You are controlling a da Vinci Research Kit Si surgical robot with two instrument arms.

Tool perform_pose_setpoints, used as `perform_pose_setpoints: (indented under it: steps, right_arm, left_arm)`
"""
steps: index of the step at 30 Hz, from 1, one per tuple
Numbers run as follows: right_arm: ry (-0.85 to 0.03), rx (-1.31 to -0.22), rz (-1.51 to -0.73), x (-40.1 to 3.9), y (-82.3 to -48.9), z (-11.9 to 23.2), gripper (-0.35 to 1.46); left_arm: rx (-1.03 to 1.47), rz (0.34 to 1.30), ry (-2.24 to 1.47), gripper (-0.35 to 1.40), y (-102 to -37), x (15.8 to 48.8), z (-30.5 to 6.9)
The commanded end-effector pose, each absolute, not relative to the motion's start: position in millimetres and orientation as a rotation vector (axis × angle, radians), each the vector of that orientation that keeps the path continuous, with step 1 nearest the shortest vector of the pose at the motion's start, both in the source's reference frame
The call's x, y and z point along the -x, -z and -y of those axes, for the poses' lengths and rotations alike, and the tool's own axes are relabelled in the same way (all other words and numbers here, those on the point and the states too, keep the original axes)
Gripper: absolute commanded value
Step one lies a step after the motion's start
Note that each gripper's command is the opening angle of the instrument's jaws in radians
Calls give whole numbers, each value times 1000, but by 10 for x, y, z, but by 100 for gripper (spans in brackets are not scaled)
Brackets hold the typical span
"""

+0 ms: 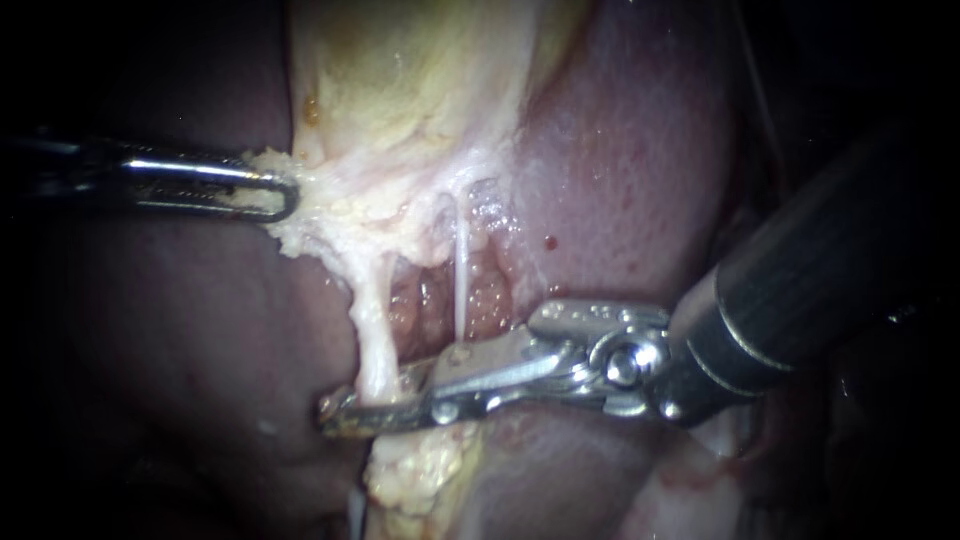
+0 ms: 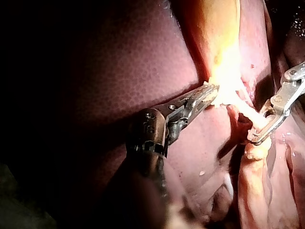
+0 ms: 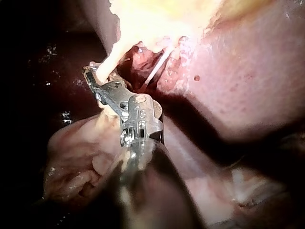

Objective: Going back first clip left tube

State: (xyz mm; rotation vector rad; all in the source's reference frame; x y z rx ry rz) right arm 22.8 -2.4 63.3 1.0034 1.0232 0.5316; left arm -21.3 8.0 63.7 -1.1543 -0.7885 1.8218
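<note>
Between two instruments (image 1: 270,195): two tubes (image 1: 375,340).

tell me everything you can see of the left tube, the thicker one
The left tube is the thicker of two strands: cream-coloured, wet, soft-looking. It runs taut from the pale fatty tissue, which the left instrument grips in its jaws, down to a lumpy yellow clump. The right instrument crosses it near its lower end, touching it. The thin white strand runs beside it, apart. No clip can be made out on it.
</note>
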Motion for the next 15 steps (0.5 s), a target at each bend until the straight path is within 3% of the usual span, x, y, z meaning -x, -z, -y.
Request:
perform_pose_setpoints:
  steps: [1,4,6,9,15]
  right_arm:
    - [-532,-1003,-1023,-227,-634,24,-35]
    - [-522,-1012,-1021,-227,-637,25,-32]
    - [-513,-1021,-1018,-229,-639,27,5]
    - [-513,-1028,-1054,-231,-642,29,32]
    - [-506,-1023,-1095,-238,-653,31,44]
  left_arm:
    - [1154,788,-1822,-35,-637,213,-80]
    - [1154,788,-1822,-35,-637,213,-80]
    - [1154,788,-1822,-35,-637,212,-80]
    - [1154,788,-1822,-35,-636,212,-80]
    - [1154,788,-1822,-35,-636,212,-80]
